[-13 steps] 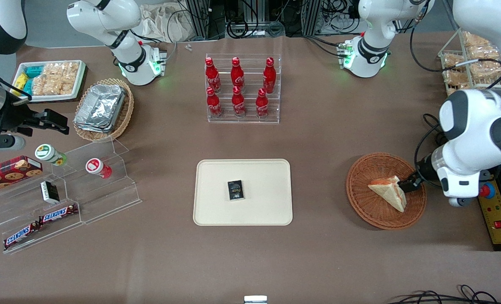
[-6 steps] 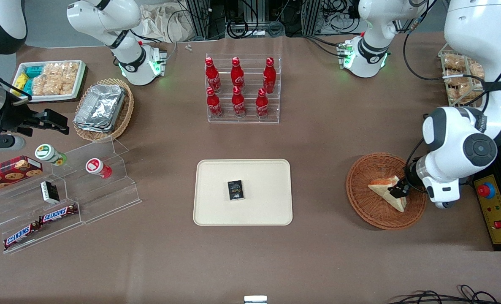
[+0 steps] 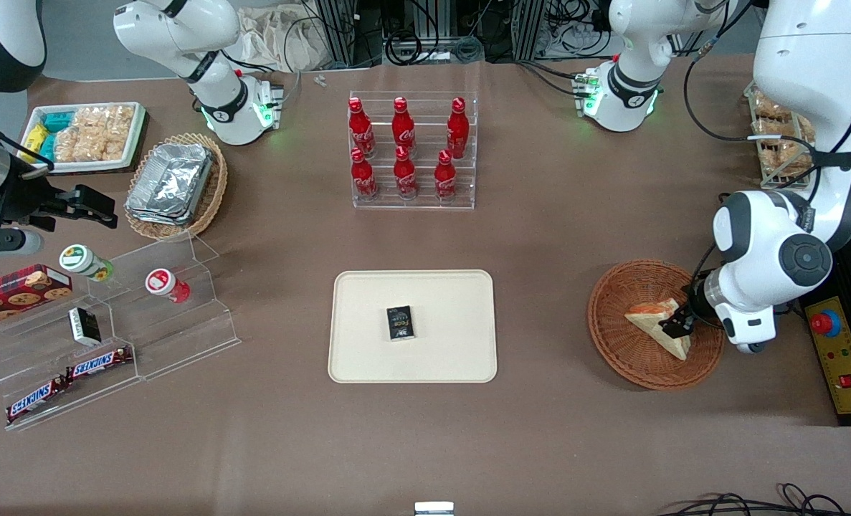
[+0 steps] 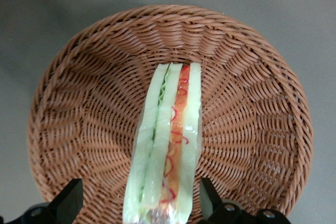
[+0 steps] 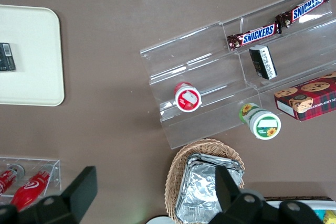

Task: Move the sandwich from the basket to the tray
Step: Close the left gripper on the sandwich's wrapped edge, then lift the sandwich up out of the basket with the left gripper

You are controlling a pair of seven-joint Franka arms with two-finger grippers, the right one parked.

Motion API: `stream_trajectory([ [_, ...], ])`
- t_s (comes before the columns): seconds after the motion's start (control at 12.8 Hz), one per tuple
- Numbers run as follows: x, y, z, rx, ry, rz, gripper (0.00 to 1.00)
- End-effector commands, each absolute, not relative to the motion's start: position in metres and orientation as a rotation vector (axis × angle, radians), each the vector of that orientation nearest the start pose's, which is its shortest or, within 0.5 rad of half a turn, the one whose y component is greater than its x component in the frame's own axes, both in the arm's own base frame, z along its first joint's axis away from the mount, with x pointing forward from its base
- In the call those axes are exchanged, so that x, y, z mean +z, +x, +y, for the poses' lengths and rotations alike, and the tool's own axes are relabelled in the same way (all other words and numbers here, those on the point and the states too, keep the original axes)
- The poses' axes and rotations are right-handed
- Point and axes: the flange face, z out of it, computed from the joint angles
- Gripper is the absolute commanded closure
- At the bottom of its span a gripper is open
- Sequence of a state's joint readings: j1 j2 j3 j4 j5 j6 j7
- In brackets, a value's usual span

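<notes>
Brown tabletop runs wall to wall, the tray (image 3: 412, 326) lying mid-table with a small dark packet (image 3: 399, 322) on it. Toward the working arm's end sits the basket (image 3: 615, 337), the sandwich (image 3: 651, 320) inside on its edge. Down at the wedge's outer end, the gripper (image 3: 677, 324) has fingers (image 4: 68, 200) spread either side, not touching; the arm hides that corner.

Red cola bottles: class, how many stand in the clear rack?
6: three on the upper step and three on the lower step. Gripper is at the sandwich.
</notes>
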State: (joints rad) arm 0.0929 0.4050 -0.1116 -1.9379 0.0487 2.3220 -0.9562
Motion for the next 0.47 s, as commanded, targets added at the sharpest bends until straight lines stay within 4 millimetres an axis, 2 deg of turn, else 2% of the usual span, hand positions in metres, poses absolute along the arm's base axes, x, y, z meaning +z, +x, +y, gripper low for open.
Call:
stream_trajectory([
  [0.0, 0.262, 0.622, -0.009, -0.002, -2.822, -1.408, 0.00],
  [0.16, 0.253, 0.622, -0.010, -0.003, -2.825, -1.408, 0.04],
  [0.39, 0.249, 0.626, -0.012, -0.002, -2.829, -1.407, 0.85],
])
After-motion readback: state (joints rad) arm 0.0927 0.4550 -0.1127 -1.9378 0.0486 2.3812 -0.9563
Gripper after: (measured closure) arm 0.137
